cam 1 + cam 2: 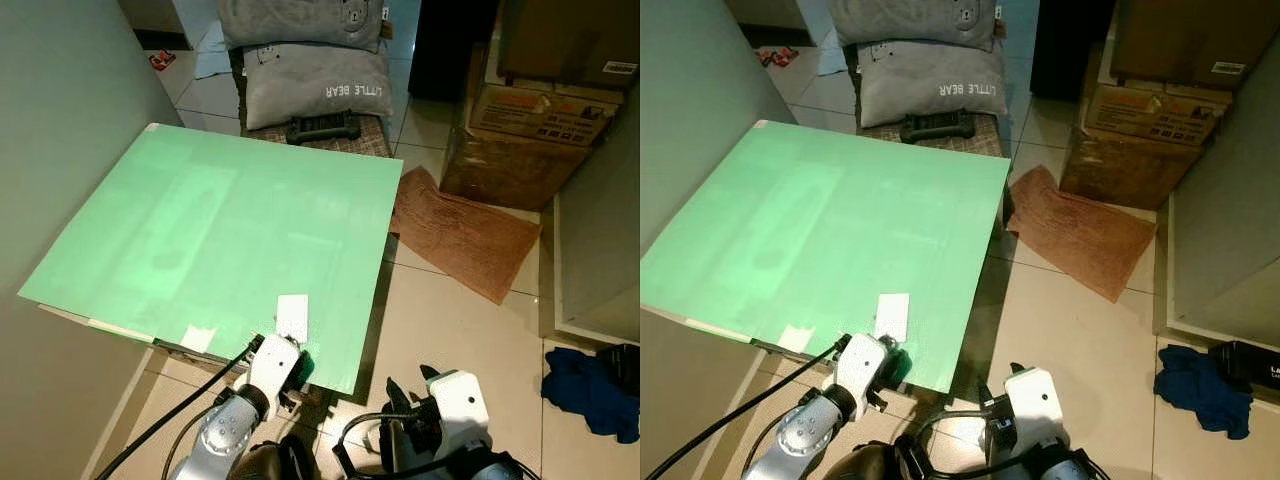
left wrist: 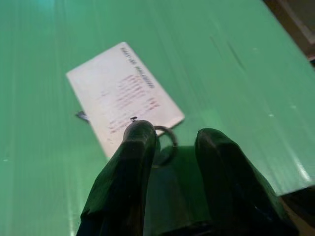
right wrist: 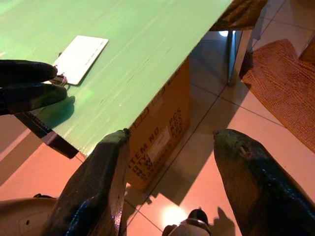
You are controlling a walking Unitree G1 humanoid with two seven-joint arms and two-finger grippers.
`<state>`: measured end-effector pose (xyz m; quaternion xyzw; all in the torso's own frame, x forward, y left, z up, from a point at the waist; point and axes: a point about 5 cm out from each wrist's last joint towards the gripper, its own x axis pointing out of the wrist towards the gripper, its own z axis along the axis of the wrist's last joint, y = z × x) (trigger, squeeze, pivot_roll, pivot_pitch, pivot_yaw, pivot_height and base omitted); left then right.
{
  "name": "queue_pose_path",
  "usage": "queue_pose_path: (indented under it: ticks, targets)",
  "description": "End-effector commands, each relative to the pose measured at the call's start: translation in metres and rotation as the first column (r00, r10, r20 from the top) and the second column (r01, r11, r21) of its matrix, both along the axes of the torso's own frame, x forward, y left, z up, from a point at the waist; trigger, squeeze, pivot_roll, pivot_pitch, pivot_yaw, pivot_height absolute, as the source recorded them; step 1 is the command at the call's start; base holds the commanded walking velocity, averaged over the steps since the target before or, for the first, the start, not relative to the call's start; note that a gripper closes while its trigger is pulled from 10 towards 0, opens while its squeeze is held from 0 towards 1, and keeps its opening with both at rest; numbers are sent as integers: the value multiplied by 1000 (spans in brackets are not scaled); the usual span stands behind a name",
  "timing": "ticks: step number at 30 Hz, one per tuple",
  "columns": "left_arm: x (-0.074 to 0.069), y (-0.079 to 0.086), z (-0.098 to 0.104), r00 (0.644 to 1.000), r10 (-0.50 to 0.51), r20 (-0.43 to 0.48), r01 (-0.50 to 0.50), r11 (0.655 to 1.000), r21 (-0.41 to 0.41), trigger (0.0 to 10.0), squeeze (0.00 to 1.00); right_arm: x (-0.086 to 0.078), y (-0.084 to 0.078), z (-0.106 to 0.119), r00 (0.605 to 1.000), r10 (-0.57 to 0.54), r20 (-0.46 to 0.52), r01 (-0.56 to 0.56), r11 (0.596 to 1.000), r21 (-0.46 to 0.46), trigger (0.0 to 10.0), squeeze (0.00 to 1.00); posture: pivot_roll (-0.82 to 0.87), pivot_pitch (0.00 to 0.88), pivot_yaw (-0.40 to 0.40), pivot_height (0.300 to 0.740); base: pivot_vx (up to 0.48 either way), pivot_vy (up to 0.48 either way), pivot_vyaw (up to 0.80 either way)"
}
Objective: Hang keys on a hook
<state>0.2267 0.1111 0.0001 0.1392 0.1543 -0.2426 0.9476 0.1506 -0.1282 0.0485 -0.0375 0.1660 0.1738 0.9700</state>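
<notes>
Nearest, our right gripper [image 3: 172, 187] hangs spread wide and empty over the tiled floor [image 1: 470, 330], beside the near corner of the green board [image 1: 250, 200]. Our left gripper [image 2: 174, 162] rests at that board's near edge, fingers slightly parted around a metal key ring [image 2: 166, 143], though we cannot tell whether they grip it. The ring touches a white card [image 2: 123, 91]. Farther off lie grey pillows [image 1: 315, 85].

The left gripper [image 2: 170, 142] reached over the near edge of the green tabletop [image 1: 230, 220], its two black fingers [image 2: 129, 162] parted by a narrow gap. The right gripper [image 3: 172, 162] hung higher, just off the tabletop's near corner, its fingers spread wide apart.
</notes>
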Motion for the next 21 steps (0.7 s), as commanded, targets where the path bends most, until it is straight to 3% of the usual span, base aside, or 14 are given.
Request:
queue_pose_path:
  ticks: [1,21]
  targets:
    - [-7,4,-5,1000,19,-19,-19,1000,15,10000,0,-4,2,-1,1000,10,-7,-10,1000,4,10000,0,-267,262,126,740,0,0,0]
    - [-15,-2,-20,993,85,-80,-82,996,38,10000,0,-3,1,-2,1000,3,3,-3,1000,-4,10000,0,-272,264,121,740,0,0,0]
